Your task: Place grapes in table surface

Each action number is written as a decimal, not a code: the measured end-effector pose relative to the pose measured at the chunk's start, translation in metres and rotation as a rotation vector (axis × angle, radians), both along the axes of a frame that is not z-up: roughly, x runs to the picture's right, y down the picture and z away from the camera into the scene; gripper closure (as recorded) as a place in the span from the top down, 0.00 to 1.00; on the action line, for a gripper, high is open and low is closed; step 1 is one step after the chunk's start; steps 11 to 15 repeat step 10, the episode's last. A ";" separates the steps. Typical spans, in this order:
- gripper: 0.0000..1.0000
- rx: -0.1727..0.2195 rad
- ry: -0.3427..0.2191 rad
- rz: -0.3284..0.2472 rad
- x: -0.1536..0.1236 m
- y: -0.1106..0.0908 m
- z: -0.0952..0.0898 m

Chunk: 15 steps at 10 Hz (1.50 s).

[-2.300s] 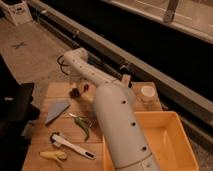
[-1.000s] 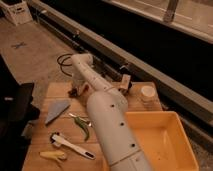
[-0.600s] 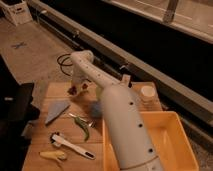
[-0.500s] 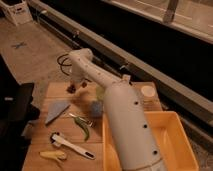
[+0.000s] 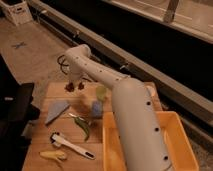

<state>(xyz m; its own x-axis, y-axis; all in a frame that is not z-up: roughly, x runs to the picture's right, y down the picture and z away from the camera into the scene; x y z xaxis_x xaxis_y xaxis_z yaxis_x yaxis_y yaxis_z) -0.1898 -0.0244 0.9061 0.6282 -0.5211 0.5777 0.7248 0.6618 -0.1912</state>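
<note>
A gripper fingertip shows as a small dark reddish cluster above the far left of the table surface, a light tan plank top. My gripper hangs from the bent white arm right over that spot, low at the table's back edge. A second dark reddish bit is at the gripper's other fingertip. Whether the grapes rest on the wood or hang in the gripper I cannot tell.
A pale green cup and a blue item stand mid-table. A grey wedge, a green pepper, a white-handled tool and a yellow piece lie toward the front left. A yellow bin fills the right side.
The arm's upper link has swung right and its elbow has risen, uncovering the green cup and blue item. The gripper has risen a little at the table's far left.
</note>
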 end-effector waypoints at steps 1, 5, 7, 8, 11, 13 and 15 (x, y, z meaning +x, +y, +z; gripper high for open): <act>0.34 -0.020 0.014 0.003 0.004 0.009 0.005; 0.75 -0.126 0.059 0.049 0.025 0.045 0.018; 0.80 -0.165 0.052 0.080 0.028 0.054 0.019; 0.80 -0.192 0.041 0.094 0.030 0.061 0.022; 0.80 -0.202 0.038 0.103 0.033 0.062 0.024; 0.80 -0.202 0.038 0.103 0.033 0.062 0.024; 0.80 -0.202 0.038 0.103 0.033 0.062 0.024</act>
